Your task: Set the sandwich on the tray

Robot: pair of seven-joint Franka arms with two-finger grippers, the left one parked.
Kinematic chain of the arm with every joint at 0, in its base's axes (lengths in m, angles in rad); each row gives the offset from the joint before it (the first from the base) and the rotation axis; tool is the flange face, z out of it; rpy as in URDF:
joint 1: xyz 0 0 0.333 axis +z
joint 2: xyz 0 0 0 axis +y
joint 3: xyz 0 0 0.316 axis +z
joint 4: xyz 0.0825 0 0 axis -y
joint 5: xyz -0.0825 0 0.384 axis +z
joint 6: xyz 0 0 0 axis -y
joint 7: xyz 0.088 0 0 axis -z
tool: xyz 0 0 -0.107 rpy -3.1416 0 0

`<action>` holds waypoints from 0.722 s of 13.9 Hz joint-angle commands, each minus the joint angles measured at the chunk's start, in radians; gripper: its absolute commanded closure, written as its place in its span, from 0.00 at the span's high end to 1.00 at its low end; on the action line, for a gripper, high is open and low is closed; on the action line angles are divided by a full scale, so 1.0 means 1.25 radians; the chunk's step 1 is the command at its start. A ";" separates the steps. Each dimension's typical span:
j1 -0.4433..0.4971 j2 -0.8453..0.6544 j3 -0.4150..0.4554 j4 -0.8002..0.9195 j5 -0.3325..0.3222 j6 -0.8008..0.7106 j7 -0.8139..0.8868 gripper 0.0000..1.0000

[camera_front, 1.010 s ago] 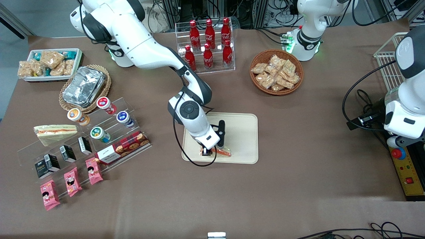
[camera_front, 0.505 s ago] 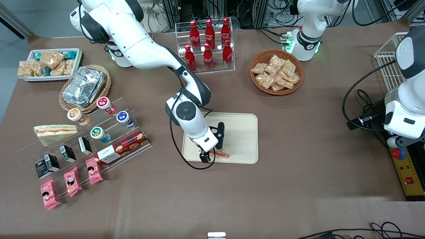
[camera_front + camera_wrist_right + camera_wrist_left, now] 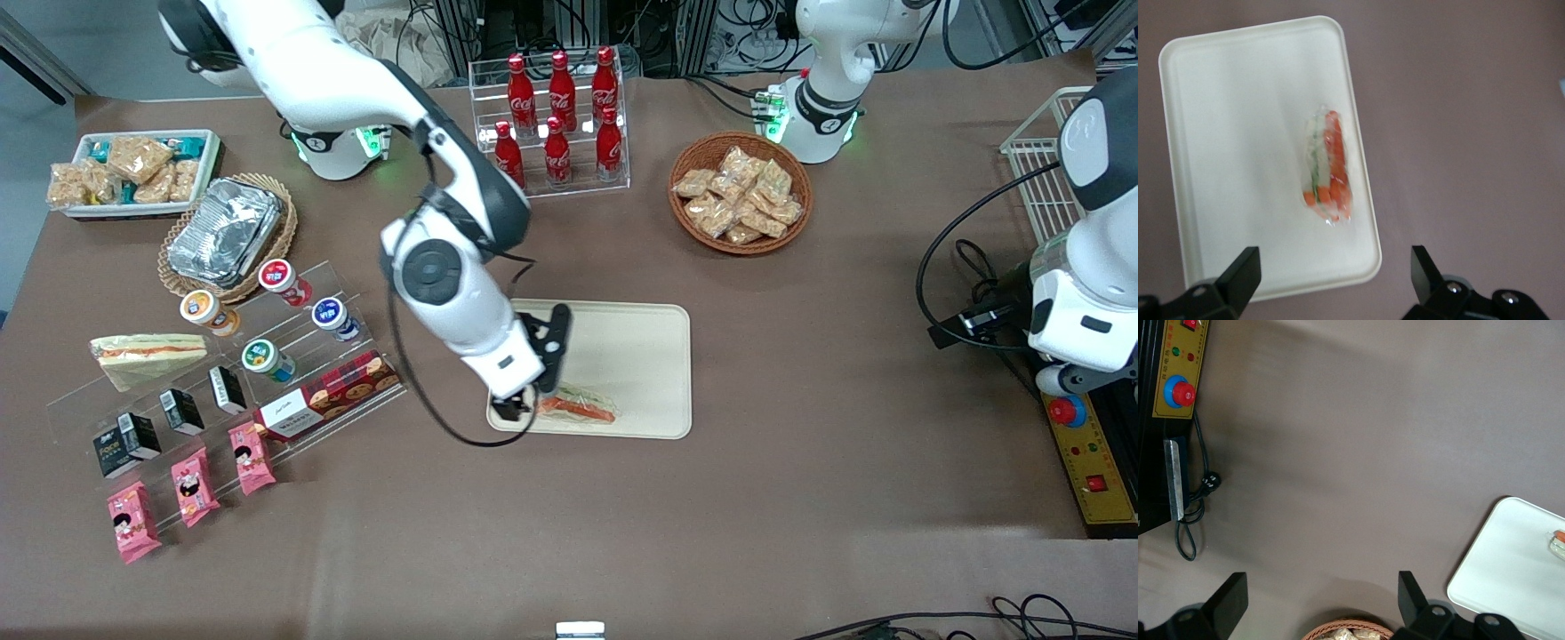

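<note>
The clear-wrapped sandwich (image 3: 578, 408) (image 3: 1327, 168), with its orange and green layers showing, lies flat on the cream tray (image 3: 642, 352) (image 3: 1238, 133), close to the tray's edge nearest the front camera. My gripper (image 3: 529, 387) (image 3: 1335, 280) hangs well above the tray's corner toward the working arm's end. It is open, with nothing between its fingers (image 3: 1241, 273), and is clear of the sandwich. An edge of the tray (image 3: 1511, 567) with the sandwich's tip (image 3: 1558, 543) also appears in the left wrist view.
A second wedge sandwich (image 3: 147, 356) sits on an acrylic stand (image 3: 222, 373) with cups and snack packs toward the working arm's end. A cola bottle rack (image 3: 556, 120), a wicker basket of snacks (image 3: 741, 192), a foil container (image 3: 224, 229) and a white snack box (image 3: 133, 171) stand farther from the front camera.
The gripper has let go of the sandwich, which now lies on the tray, and has risen and drawn back toward the working arm's end.
</note>
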 commanded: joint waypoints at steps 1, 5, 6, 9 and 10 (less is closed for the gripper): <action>-0.053 -0.055 0.002 -0.021 0.018 -0.057 0.098 1.00; -0.079 -0.091 -0.075 -0.021 -0.009 -0.120 0.298 1.00; -0.080 -0.098 -0.100 -0.021 -0.021 -0.129 0.331 1.00; -0.081 -0.126 -0.209 -0.024 -0.024 -0.182 0.437 1.00; -0.080 -0.147 -0.227 -0.040 -0.024 -0.208 0.465 1.00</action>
